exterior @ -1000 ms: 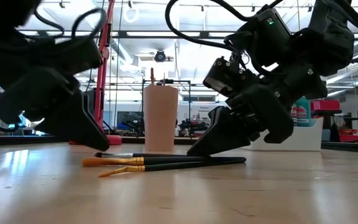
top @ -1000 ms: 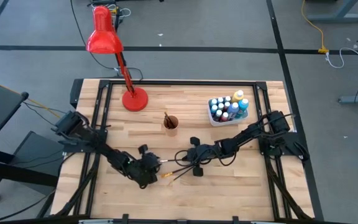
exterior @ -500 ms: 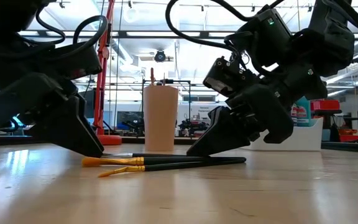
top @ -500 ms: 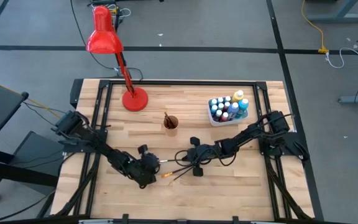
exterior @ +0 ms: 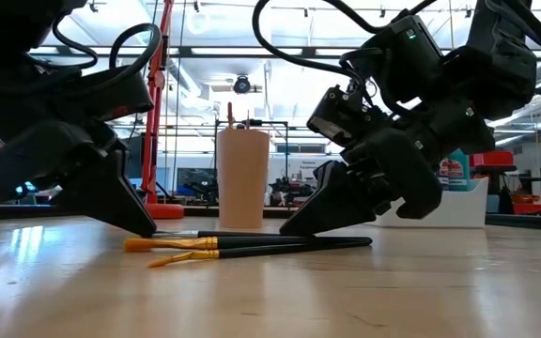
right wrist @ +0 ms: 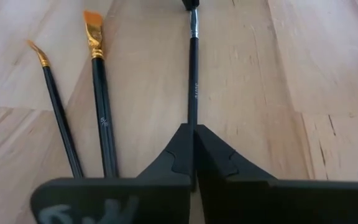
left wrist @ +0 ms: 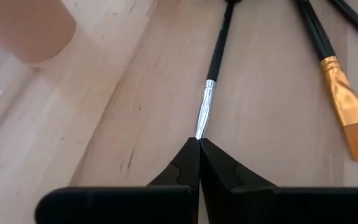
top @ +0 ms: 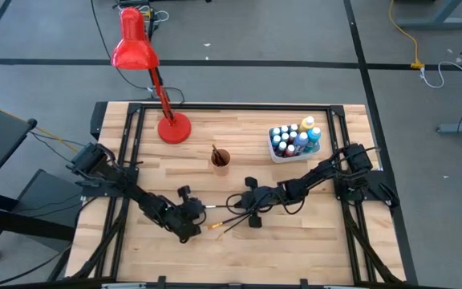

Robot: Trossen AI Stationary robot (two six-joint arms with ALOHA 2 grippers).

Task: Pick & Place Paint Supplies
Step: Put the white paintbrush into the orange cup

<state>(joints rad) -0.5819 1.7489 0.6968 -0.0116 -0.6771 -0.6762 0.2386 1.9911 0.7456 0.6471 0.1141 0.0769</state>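
We've got both grippers pinched shut on one thin brush point(left wrist: 211, 93), left gripper point(left wrist: 197, 144) on the bristle tip, right gripper point(right wrist: 192, 130) on the handle, lower middle of the counter point(top: 319, 241). Paint bottles point(top: 295, 136) already sit in the tub point(top: 273, 152) upper right; three brushes still out, so roughly halfway, we'd guess

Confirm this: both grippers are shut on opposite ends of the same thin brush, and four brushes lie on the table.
Wrong on the count. The right wrist view shows three brushes: the thin brush that the right gripper and left gripper are shut on, a flat brush and an angled brush.
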